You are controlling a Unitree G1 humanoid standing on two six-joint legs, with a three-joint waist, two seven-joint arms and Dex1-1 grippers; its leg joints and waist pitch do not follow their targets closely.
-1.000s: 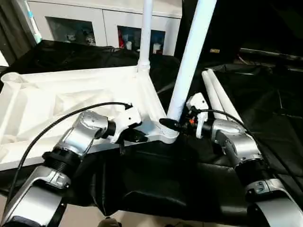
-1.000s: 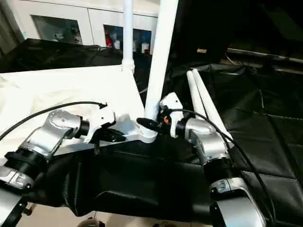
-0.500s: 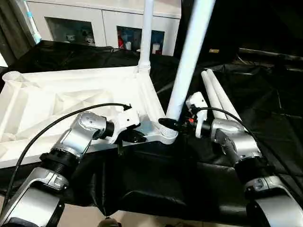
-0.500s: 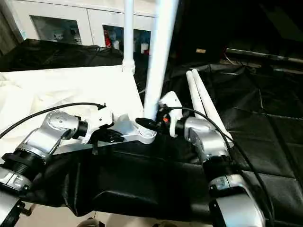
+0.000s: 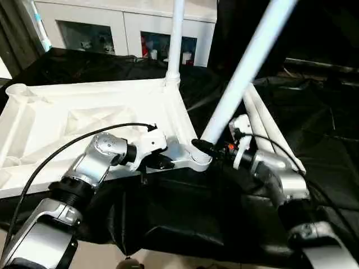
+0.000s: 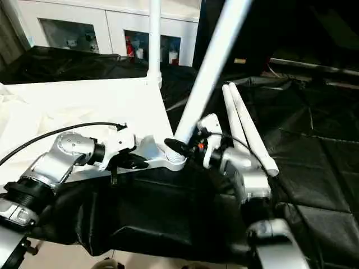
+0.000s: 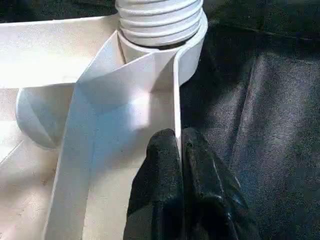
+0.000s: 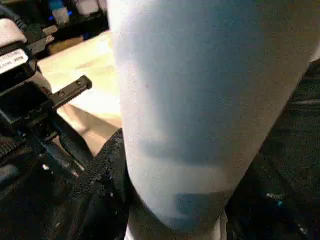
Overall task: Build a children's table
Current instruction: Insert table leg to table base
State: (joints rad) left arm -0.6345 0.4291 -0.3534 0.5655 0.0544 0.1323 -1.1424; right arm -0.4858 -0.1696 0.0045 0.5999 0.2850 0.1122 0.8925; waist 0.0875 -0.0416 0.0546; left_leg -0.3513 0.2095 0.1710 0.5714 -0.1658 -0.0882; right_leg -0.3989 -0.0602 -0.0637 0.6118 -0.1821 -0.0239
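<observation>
Two grips share the work: our left gripper (image 7: 179, 150) pinches the tabletop (image 5: 73, 120) rim steady while our right gripper (image 5: 208, 150) clasps the tilted leg (image 5: 241, 75) at the corner socket (image 5: 197, 162).

tabletop (image 5: 84, 117): white, underside up | 1 leg (image 5: 175, 42) upright | near-corner leg (image 5: 247, 67) tilted

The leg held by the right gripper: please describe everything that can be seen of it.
The leg is a long white tapered tube of smooth plastic. It leans steeply toward the robot's right, and its top leaves the picture. Its lower end sits at the near corner socket of the upturned tabletop, not upright in it. The right gripper has its black jaws closed around the leg just above the socket. Nothing else but the socket touches it.
</observation>
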